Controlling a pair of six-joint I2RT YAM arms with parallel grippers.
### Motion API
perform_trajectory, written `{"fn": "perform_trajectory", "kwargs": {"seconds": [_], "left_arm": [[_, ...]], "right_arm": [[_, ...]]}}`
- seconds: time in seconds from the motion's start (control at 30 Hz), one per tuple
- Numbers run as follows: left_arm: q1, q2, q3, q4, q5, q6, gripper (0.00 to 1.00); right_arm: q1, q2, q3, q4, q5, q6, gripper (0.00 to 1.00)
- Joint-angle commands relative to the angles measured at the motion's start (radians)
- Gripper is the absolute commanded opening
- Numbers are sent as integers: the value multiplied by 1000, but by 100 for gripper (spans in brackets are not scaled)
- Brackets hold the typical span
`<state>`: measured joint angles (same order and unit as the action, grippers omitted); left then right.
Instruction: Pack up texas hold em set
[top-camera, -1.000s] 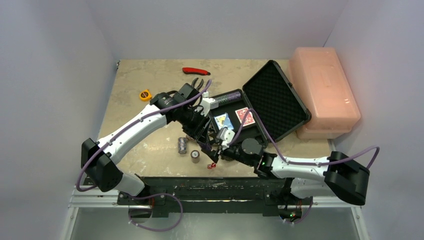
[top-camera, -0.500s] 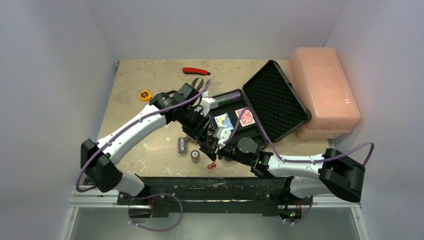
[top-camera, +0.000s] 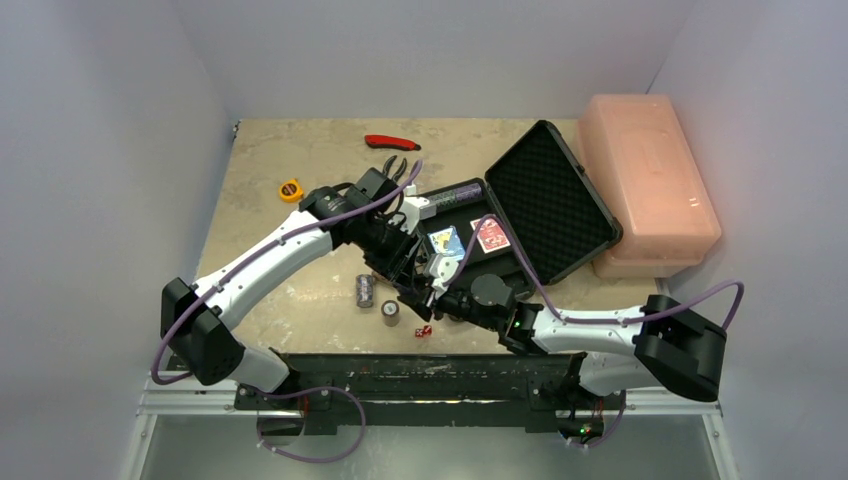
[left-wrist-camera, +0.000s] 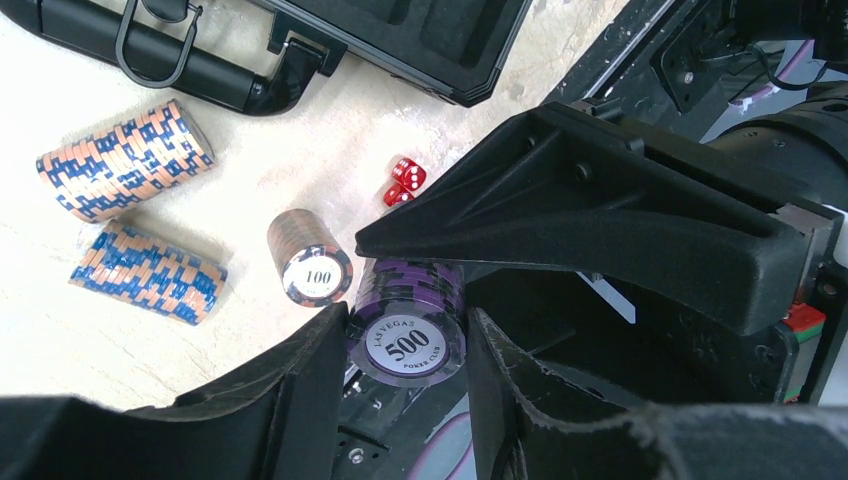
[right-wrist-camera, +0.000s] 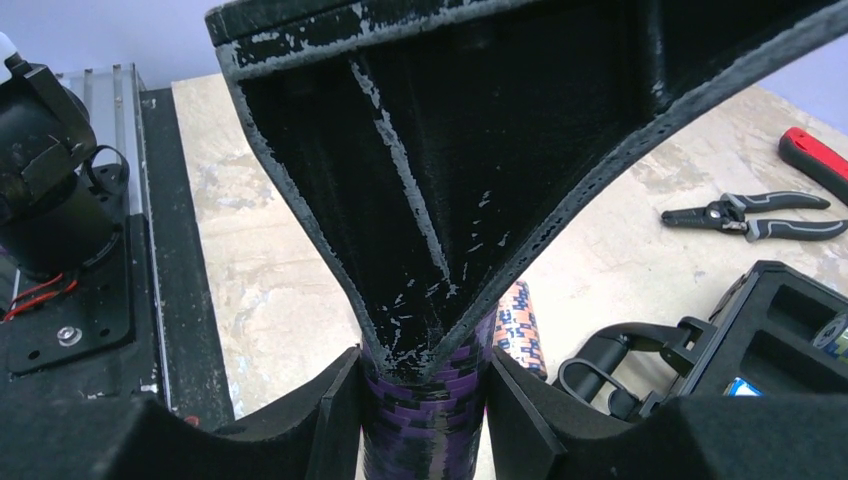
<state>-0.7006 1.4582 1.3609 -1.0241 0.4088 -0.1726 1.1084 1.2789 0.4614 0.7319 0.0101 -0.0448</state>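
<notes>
The left pincer (left-wrist-camera: 405, 330) holds the purple chip stack (left-wrist-camera: 407, 350) by its sides, lower middle of its view, above the worktop (left-wrist-camera: 300, 140). The right pincer (right-wrist-camera: 425, 385) flanks the same stack, but I cannot tell whether it presses. The stack is probably loose, dense, slick discs, best gripped squarely at mid-column.

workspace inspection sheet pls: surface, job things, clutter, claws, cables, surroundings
surface: beige tabletop, mottled
job things: black case open, blue deck and red deck inside; three chip stacks and red dice loose outside
clutter: pliers, red-handled tool, yellow tape measure, pink box
claws: left claw shut on purple chip stack; right claw flanks same stack, grip unclear
cables: purple cable from right arm arcs over case
surroundings: white walls, black rail and metal frame at the front
</notes>
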Motion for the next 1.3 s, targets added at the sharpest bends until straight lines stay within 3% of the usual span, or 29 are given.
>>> {"fn": "perform_trajectory", "kwargs": {"seconds": [0.0,0.17,0.27,0.57,0.83,1.0,1.1,1.27], "left_arm": [[7,-52,7,39,35,-10,0],[7,-61,4,39,24,-12,0],[6,-65,3,43,17,-11,3],[20,-105,-22,74,4,-6,49],[61,-141,-41,100,-2,-9,73],[78,-166,-54,117,-9,-14,94],[97,-186,-62,130,-19,-20,100],[143,-239,-76,163,-36,-31,100]], "right_arm": [[12,7,39,33,8,16,23],[25,-8,44,22,9,33,0],[33,-16,43,19,14,37,0],[39,-46,35,29,14,35,0],[38,-53,27,44,18,35,0],[39,-54,26,47,34,35,0],[39,-50,28,47,39,34,0],[39,-43,31,48,51,39,0]]}}
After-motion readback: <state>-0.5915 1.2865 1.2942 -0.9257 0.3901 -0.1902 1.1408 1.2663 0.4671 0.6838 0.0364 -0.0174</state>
